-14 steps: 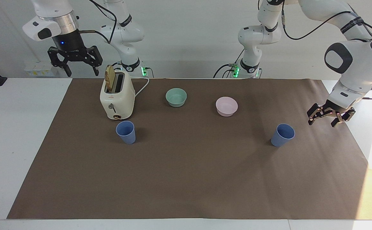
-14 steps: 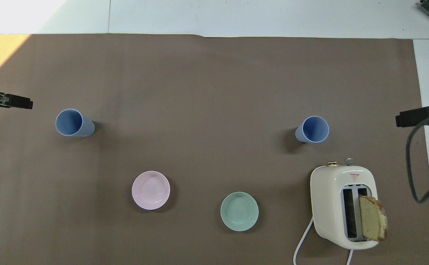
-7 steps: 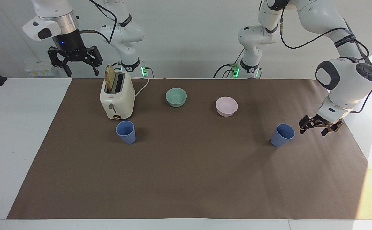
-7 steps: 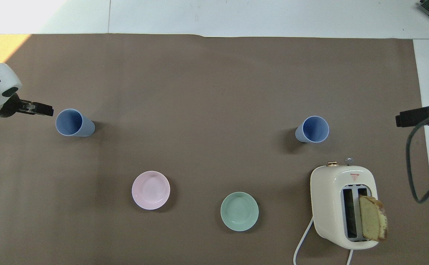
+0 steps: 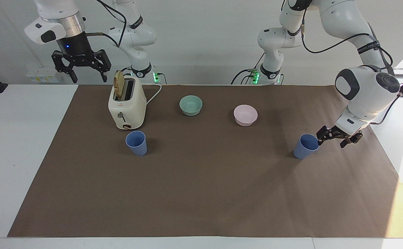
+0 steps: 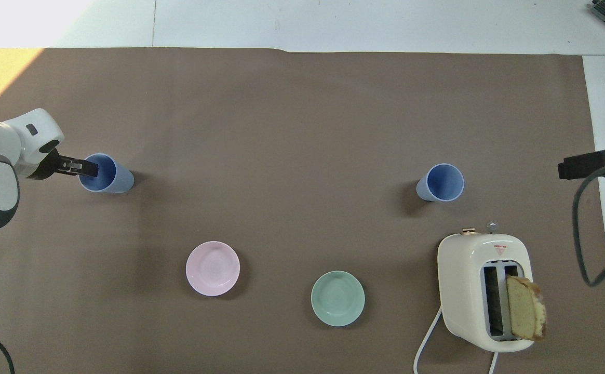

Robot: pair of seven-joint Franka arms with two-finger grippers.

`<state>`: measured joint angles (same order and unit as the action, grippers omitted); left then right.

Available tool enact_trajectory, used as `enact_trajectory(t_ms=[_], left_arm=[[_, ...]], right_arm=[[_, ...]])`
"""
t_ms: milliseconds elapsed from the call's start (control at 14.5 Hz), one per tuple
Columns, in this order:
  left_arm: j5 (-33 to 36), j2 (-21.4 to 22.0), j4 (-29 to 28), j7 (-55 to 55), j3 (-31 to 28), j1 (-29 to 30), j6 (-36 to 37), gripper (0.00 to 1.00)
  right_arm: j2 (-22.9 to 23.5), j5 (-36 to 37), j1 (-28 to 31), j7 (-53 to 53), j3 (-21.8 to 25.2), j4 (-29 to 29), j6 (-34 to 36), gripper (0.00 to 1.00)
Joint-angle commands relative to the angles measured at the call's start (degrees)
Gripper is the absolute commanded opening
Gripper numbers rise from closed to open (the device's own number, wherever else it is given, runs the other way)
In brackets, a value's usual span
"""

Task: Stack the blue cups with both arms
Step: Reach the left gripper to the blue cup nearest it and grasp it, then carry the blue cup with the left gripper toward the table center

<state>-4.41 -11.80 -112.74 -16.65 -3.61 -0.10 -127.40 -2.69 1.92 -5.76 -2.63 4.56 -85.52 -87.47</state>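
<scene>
Brown mat (image 5: 201, 193); left gripper (image 5: 320, 137) at blue cup (image 5: 305, 146) rim, fingers unclear; right gripper (image 5: 81, 71) waits, fingers apart.

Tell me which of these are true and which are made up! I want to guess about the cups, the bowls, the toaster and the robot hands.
1. The two blue cups are already stacked. False: one blue cup stands at the left arm's end of the table and the other blue cup stands just in front of the toaster.
2. A slice of bread sticks up out of the toaster. True.
3. The left hand is at the rim of a blue cup. True.
4. The right hand holds the pink bowl. False: it hangs open and empty in the air beside the toaster, while the pink bowl sits on the table.
5. The green bowl sits between the toaster and the pink bowl. True.
</scene>
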Motion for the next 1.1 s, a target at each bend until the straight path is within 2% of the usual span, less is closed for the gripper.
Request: enact_trajectory(t_ms=[0, 138, 414, 621, 1034], left_arm=[[-0.60, 2.84, -2.84, 0.65, -0.70, -0.87, -1.19, 0.34], [-0.51, 2.66, -2.31, 0.56, -0.70, -0.87, -1.01, 0.00], [-0.51, 3.62, -0.47, 0.65, -0.35, -0.95, 0.38, 0.00], [-0.42, 7.75, 0.68, 1.17, -0.26, -3.41, 4.86, 0.00], [0.10, 8.55, 0.50, 15.75, -0.17, -14.91, 4.79, 0.00]], right_arm=[[-1.17, -1.13, 0.40, 1.05, -0.08, -1.14, 0.28, 1.00], [-1.17, -1.13, 0.40, 1.05, -0.08, -1.14, 0.28, 1.00], [-1.17, -1.13, 0.40, 1.05, -0.08, -1.14, 0.28, 1.00], [-1.17, -1.13, 0.40, 1.05, -0.08, -1.14, 0.28, 1.00], [-1.17, -1.13, 0.40, 1.05, -0.08, -1.14, 0.28, 1.00]])
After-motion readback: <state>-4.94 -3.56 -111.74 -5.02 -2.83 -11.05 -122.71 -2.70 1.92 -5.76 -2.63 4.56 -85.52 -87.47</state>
